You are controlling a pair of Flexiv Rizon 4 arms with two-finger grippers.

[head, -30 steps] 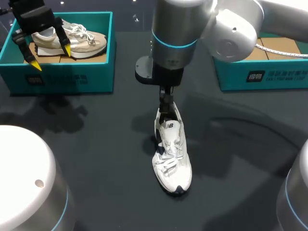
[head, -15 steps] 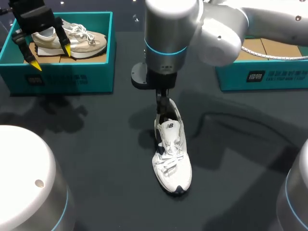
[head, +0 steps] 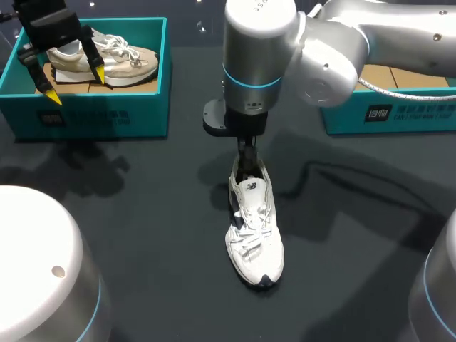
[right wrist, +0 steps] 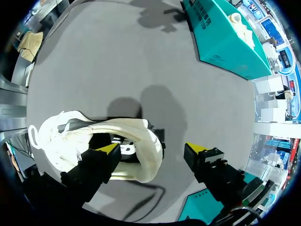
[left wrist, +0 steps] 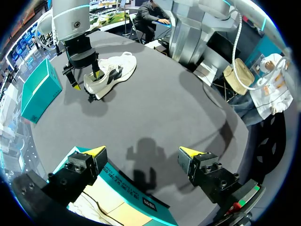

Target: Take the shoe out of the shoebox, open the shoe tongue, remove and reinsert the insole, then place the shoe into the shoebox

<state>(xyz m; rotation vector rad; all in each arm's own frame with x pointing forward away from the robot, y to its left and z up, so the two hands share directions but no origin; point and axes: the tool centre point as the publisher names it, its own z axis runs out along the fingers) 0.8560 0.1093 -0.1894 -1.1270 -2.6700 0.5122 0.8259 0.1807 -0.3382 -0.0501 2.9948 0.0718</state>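
so, white shoe [head: 254, 235] lies on dark table [head: 142, 228], toe toward robot. right gripper [right wrist: 151, 149] at its heel, fingers spread, one tip inside opening. left gripper [head: 76, 85] hangs released above teal shoebox [head: 92, 117] at left.

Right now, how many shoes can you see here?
2. A white shoe stands on the table in the middle; a beige shoe lies in the left shoebox. My right arm hides part of the right shoebox, so another may be inside.
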